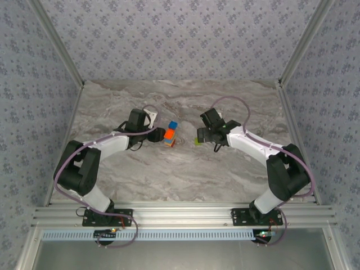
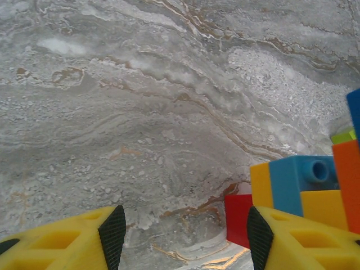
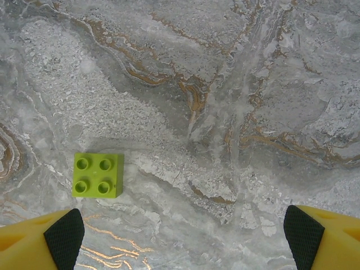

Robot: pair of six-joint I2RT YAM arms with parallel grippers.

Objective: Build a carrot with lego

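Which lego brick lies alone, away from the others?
The lime green brick, studs up, near the right gripper; the orange, blue and red bricks cluster together by the left gripper.

The desk [image 1: 180, 174] is grey marble veined with white and rusty brown, and the walls [image 1: 180, 39] around it carry pale blue-grey paper with a small repeating flower print. The carrot [image 1: 170, 135] is banded in blue, orange and red, with yellow-orange and a sliver of lime in the left wrist view, while the loose lego brick [image 3: 98, 175] is plain lime green. The left arm [image 1: 109, 143] and right arm [image 1: 253, 147] are white with black joints and lilac cables [image 1: 236, 100], and the left jaws and right jaws are yellow with black pads [image 2: 112, 230].
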